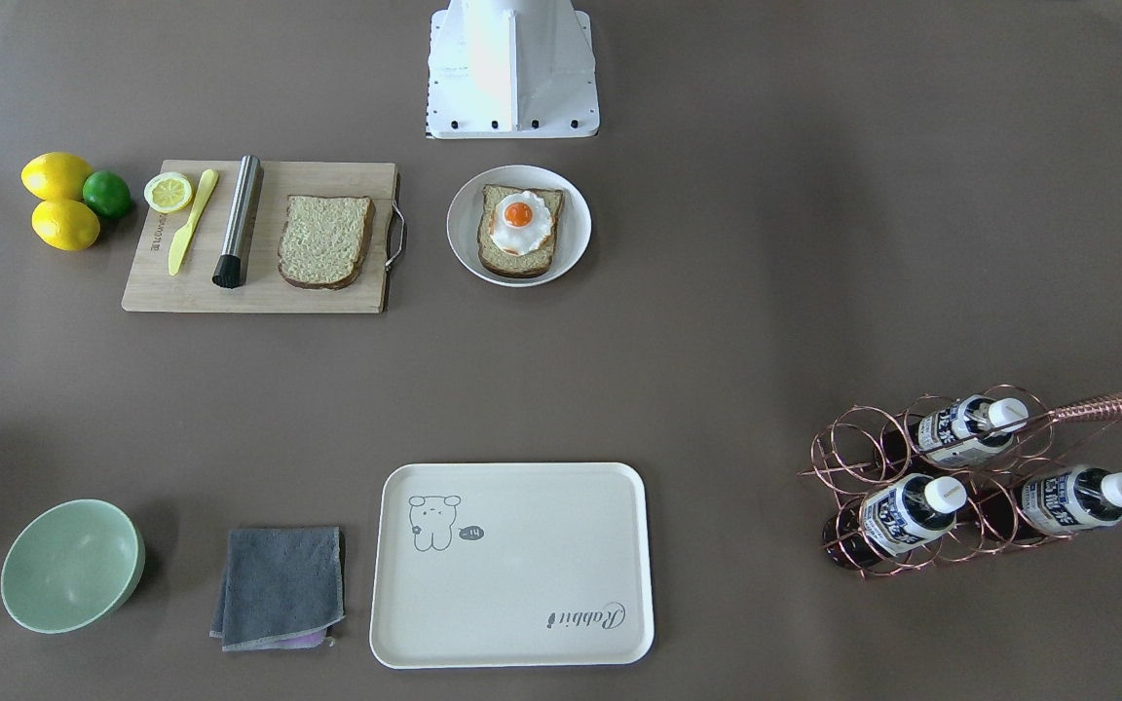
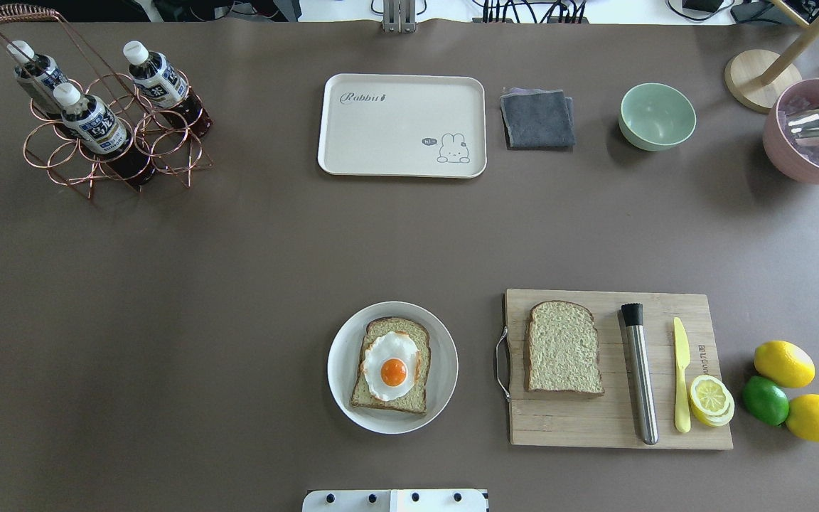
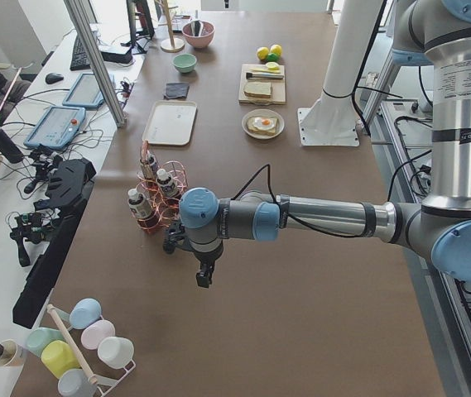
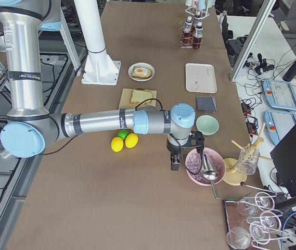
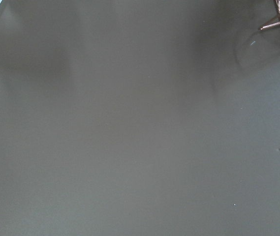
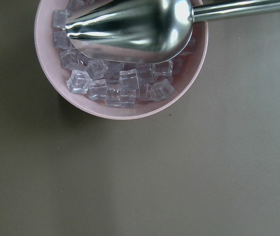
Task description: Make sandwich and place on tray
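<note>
A white plate (image 2: pixel 344 363) holds one bread slice (image 2: pixel 381 400) with a fried egg (image 2: pixel 392 368) on top; it also shows in the front view (image 1: pixel 464 229). A second bread slice (image 2: pixel 564 348) lies on the wooden cutting board (image 2: pixel 616 423). The cream tray (image 2: pixel 395 135) stands bare at the far side; it also shows in the front view (image 1: pixel 522 555). My left gripper (image 3: pixel 204 275) hangs over the table beside the bottle rack. My right gripper (image 4: pixel 175 162) hangs beside the pink ice bowl. I cannot tell whether either is open or shut.
The copper rack with three bottles (image 2: pixel 97 121) stands far left. A grey cloth (image 2: pixel 537 119), a green bowl (image 2: pixel 657 116) and a pink ice bowl with scoop (image 2: pixel 815 131) are far right. A steel muddler (image 2: pixel 640 373), knife, half lemon, two lemons and a lime are near right.
</note>
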`<state>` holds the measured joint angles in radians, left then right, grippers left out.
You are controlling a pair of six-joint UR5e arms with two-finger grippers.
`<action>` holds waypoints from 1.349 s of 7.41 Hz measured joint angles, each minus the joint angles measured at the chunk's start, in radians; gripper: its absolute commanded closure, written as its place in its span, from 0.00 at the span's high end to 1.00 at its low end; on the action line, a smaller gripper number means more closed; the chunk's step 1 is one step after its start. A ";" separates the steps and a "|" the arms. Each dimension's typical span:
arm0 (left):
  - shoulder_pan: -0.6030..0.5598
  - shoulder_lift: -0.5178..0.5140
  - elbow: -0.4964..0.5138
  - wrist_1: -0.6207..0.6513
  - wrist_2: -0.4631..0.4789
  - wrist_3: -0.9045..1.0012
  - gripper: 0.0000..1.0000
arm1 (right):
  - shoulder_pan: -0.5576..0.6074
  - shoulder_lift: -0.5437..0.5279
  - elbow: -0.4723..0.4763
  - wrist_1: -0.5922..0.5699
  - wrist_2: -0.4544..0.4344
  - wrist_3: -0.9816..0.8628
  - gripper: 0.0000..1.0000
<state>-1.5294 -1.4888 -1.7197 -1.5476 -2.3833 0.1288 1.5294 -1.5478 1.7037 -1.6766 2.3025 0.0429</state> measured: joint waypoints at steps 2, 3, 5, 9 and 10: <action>0.000 0.001 0.001 -0.012 0.001 0.000 0.99 | 0.000 0.000 0.000 0.000 0.000 0.000 1.00; 0.000 0.001 0.001 -0.013 0.000 0.000 0.99 | 0.000 0.000 0.001 0.000 0.000 0.000 1.00; 0.000 0.000 0.005 -0.012 0.004 0.000 0.99 | 0.000 0.000 0.001 0.000 -0.001 0.001 1.00; -0.001 -0.029 0.002 -0.013 0.003 0.000 0.99 | 0.000 -0.002 0.006 0.000 0.001 0.001 1.00; -0.001 -0.036 0.004 -0.016 0.001 0.000 0.99 | 0.000 -0.004 0.009 0.000 0.003 0.000 1.00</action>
<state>-1.5305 -1.5244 -1.7155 -1.5635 -2.3823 0.1288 1.5294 -1.5513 1.7124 -1.6766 2.3052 0.0426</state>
